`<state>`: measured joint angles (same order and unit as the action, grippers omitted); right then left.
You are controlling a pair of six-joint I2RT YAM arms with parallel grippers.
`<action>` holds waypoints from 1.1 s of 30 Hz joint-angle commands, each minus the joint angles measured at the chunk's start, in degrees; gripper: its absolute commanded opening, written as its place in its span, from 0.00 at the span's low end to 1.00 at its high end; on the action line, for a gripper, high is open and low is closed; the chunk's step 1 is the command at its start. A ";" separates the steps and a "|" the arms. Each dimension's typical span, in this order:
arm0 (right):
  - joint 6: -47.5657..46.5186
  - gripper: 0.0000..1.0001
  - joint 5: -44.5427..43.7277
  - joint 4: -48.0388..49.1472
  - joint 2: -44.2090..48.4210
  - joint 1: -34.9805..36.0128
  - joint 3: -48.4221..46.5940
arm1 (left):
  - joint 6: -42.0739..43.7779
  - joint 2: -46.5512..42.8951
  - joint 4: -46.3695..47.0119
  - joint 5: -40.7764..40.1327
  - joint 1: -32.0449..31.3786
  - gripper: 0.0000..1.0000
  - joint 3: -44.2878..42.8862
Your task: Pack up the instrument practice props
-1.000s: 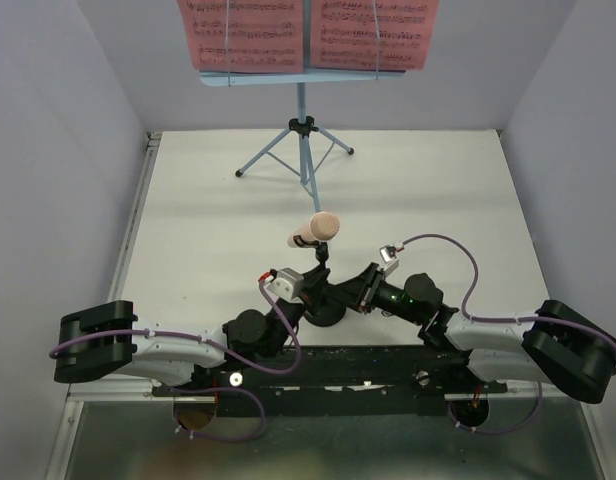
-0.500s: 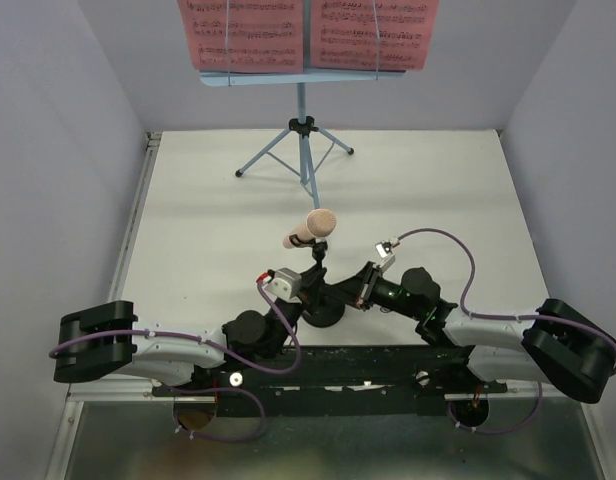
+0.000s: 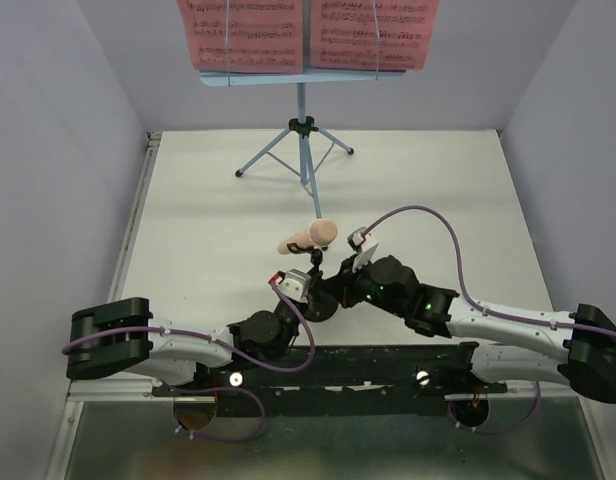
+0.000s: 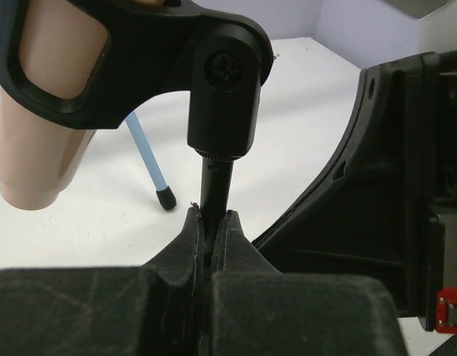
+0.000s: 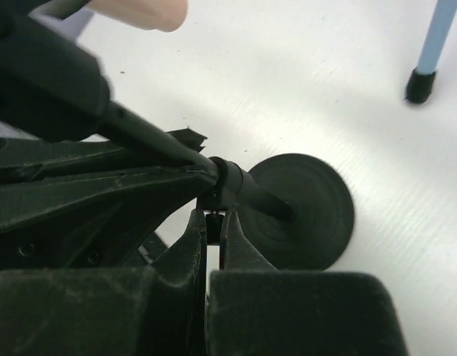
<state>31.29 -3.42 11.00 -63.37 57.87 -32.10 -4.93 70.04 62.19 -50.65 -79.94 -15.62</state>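
The beige-pink toy microphone point(image 3: 308, 237) sits in the clip of the short black mic stand point(image 4: 214, 174), near the table's front middle. My left gripper point(image 4: 211, 216) is shut on the stand's thin rod just below the clip; it also shows in the top view point(image 3: 308, 290). My right gripper point(image 5: 216, 221) is shut on a small knob on the stand's collar, well above the round base point(image 5: 310, 211); it also shows in the top view point(image 3: 340, 288). The light-blue music stand point(image 3: 302, 125) stands at the back with two pink pages point(image 3: 243, 35) on its desk.
A blue stand leg with a black foot lies close beyond the mic stand point(image 5: 421, 78) and also shows in the left wrist view point(image 4: 148, 163). Grey walls enclose the white table point(image 3: 438, 200) on three sides. Both arms crowd together at the front middle.
My right arm has reached further left and forward and closed in on the mic stand. My left arm has shifted right. The microphone has tipped lower and moved slightly toward the front.
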 commanded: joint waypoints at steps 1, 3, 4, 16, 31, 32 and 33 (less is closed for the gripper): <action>-18.87 0.01 -25.55 -2.66 -0.87 7.94 -2.97 | -3.25 2.03 -4.19 4.60 -1.71 0.00 0.50; -20.74 0.01 -29.44 -2.74 -1.75 10.41 -3.23 | -3.68 2.20 -4.19 4.60 -1.71 0.00 0.67; -20.13 0.01 -29.54 -3.00 -1.75 10.51 -3.50 | -3.77 2.21 -4.10 4.51 -1.62 0.00 0.68; -8.44 0.71 -25.84 -10.03 6.76 10.42 -2.97 | -6.32 0.98 -6.56 2.93 -1.62 0.13 1.03; -5.10 0.71 -27.87 -16.54 14.68 10.42 -0.60 | -8.08 -5.69 -12.01 2.67 -1.97 0.56 0.67; -4.66 0.71 -27.96 -16.54 14.77 10.34 -0.42 | -8.08 -6.31 -12.01 2.58 -2.06 0.57 0.76; -4.57 0.71 -27.96 -16.46 14.77 10.34 -0.16 | -8.08 -7.10 -12.10 2.40 -2.06 0.58 0.85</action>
<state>25.06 -29.32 -3.53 -49.36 68.51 -33.54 -11.62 65.91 52.66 -49.87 -81.12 -15.59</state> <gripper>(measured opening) 0.707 0.559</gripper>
